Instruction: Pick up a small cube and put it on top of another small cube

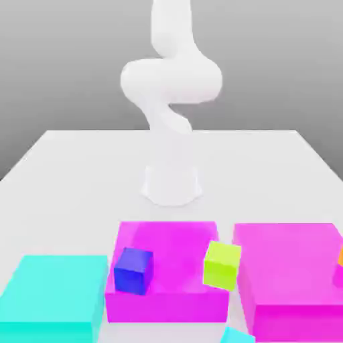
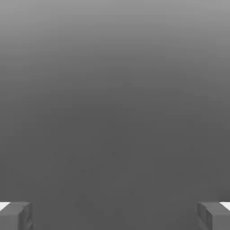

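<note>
Smooth matte blue cube (image 1: 134,270), flat-faced.

Robot arm (image 1: 173,80) cut off by exterior view's top edge; cyan cube (image 1: 236,336) cut by bottom edge, lower part out of frame; orange cube (image 1: 341,257) cut by right edge, only sliver in frame; cyan block (image 1: 57,288) cut at exterior view's left and bottom; magenta block (image 1: 291,268) cut at right edge.

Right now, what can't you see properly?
- Orange cube: cut off by the exterior view's right edge.
- Light-blue cube: mostly cut off by that view's bottom edge.
- Turquoise block: partly cut off by the left edge.
- Pink block: its far end is cut off by the right edge.
</note>
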{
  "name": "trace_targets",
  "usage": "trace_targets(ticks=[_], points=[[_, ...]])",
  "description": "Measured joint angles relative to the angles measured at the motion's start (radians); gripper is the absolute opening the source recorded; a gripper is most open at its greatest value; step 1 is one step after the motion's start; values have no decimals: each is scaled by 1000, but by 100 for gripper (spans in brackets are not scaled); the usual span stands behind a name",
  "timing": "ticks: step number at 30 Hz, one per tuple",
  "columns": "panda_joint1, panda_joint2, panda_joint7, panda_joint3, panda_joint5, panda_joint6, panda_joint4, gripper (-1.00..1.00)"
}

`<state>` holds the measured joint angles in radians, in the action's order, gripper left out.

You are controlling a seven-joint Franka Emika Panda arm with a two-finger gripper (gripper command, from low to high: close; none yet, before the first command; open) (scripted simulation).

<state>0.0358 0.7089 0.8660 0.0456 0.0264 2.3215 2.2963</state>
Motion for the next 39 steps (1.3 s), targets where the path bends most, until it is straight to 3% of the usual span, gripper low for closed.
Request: trace_targets(ticks=[15,22,31,35,36,39], points=[[131,-552,434,204,210,127,-23,0],[111,-799,609,216,270,192,-31,0],[76,-1083,736,232,210,302,-35,0],[32,-1227,783,182,253,405,-65,0],[23,-1250,790,171,263,421,-70,-100],[23,-1250,790,172,263,422,-70,-100]])
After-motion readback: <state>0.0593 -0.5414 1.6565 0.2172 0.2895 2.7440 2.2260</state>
